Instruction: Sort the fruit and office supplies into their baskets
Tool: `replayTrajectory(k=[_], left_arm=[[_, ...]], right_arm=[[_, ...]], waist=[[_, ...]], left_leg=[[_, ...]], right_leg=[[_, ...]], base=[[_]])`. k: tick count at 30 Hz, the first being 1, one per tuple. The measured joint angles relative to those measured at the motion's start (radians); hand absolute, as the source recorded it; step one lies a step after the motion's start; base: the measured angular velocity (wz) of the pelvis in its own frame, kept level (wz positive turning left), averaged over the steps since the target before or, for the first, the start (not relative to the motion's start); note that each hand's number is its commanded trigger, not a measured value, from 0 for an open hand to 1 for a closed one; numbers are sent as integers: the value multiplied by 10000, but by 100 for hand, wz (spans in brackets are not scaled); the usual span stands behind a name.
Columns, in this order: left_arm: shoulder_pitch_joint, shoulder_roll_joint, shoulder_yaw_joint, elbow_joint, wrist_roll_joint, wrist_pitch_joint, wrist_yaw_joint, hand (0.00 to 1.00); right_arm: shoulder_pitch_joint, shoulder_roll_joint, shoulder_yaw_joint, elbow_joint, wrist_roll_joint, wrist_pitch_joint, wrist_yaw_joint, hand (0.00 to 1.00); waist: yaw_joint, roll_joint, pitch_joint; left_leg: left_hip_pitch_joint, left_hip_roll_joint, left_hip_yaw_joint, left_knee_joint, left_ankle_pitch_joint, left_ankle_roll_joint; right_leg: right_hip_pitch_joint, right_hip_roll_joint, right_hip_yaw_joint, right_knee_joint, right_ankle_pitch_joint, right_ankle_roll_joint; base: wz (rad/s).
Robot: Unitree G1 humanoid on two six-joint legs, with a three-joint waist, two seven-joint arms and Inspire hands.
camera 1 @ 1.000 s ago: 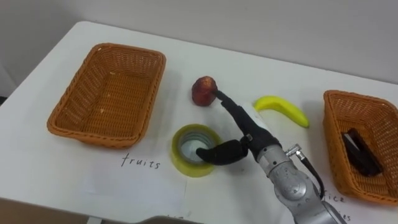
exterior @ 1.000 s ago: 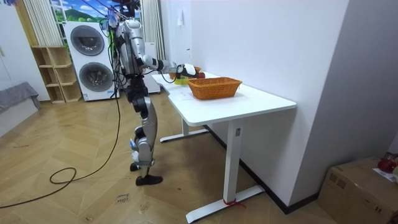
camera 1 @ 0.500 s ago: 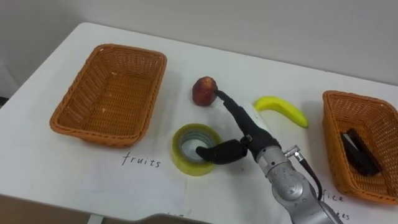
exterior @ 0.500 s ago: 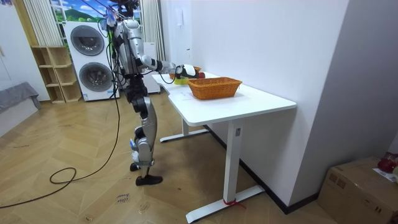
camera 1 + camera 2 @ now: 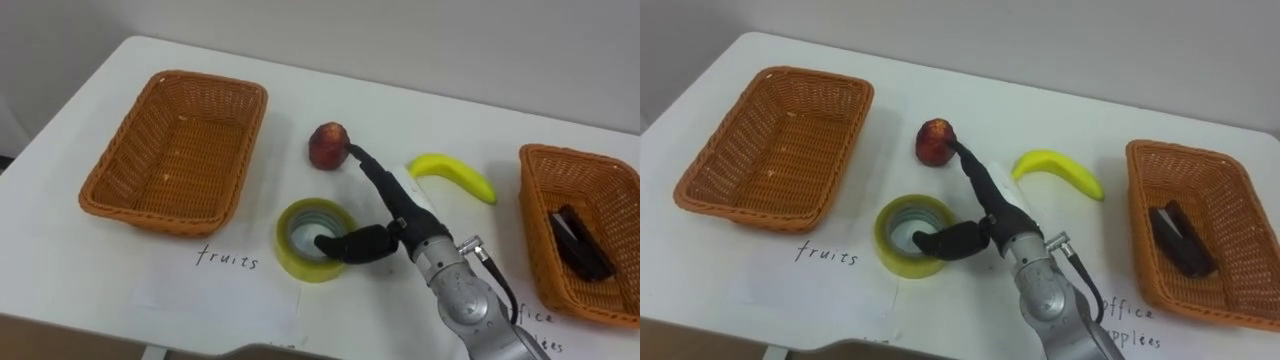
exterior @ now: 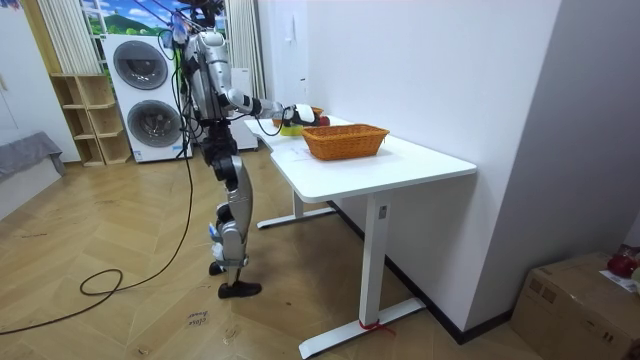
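A yellow tape roll [image 5: 290,262] lies flat on the white table, in front of a red apple [image 5: 326,146]. A banana [image 5: 455,174] lies to the right of the apple. My right hand [image 5: 400,215] reaches in from the lower right, open. Its thumb dips into the roll's hole and its straight fingers stretch out until the tips touch the apple. The wicker basket [image 5: 170,215] on the left is marked for fruits and holds nothing. The wicker basket [image 5: 545,290] on the right holds a black office item [image 5: 580,245].
White paper labels lie on the table in front of each basket. The table's front edge is close below the tape roll. In the room view I stand at the far end of the table [image 6: 400,165], arm held out over it.
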Motion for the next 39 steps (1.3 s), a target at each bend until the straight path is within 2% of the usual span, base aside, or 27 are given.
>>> replayTrajectory(k=[8,16,21,24,30,32,35,39], left_arm=[[25,-8,4,-5,12,238,-56,0],[0,7,24,-242,16,299,-200,0],[22,9,128,-365,37,311,-355,0],[50,16,240,-566,142,312,-516,0],[28,27,299,-570,228,286,-530,0],[23,46,321,-574,229,270,-531,0],[17,100,334,-582,230,254,-541,0],[10,128,347,-583,231,241,-550,0]], right_arm=[[-10,26,-87,-83,408,412,386,0],[-27,18,-326,-62,456,438,918,0],[-27,17,-407,-89,474,538,1262,0],[-39,-26,-442,-126,474,640,1711,0],[-100,-62,-582,-196,355,666,2377,0],[-142,-120,-620,-347,288,826,2653,0],[-225,-301,-616,-476,272,870,3091,0],[-249,-319,-732,-567,234,970,3470,0]], waist=[[-34,-4,-8],[-38,-9,-16],[-32,-84,-70],[-28,-230,-131],[-14,-360,-118],[-5,-379,-115],[13,-435,-91],[16,-513,-68]], left_leg=[[-7,-91,-191,30,4,4],[-25,-100,-224,40,7,4],[-25,-99,-225,41,8,5],[-30,-100,-241,37,8,5],[-30,-106,-241,40,9,6],[-32,-103,-249,36,9,6],[-44,-98,-249,32,8,6],[-47,-99,-262,20,8,6]], right_leg=[[66,-31,-240,-9,0,1],[76,-46,-298,-5,-1,1],[76,-48,-313,-4,-1,1],[84,-55,-329,-1,-1,2],[84,-58,-319,1,-1,2],[78,-58,-325,-3,-1,2],[65,-70,-354,-15,-1,2],[63,-119,-432,-20,-1,2]], base=[[6],[0],[0],[0],[0],[0],[0],[0]])
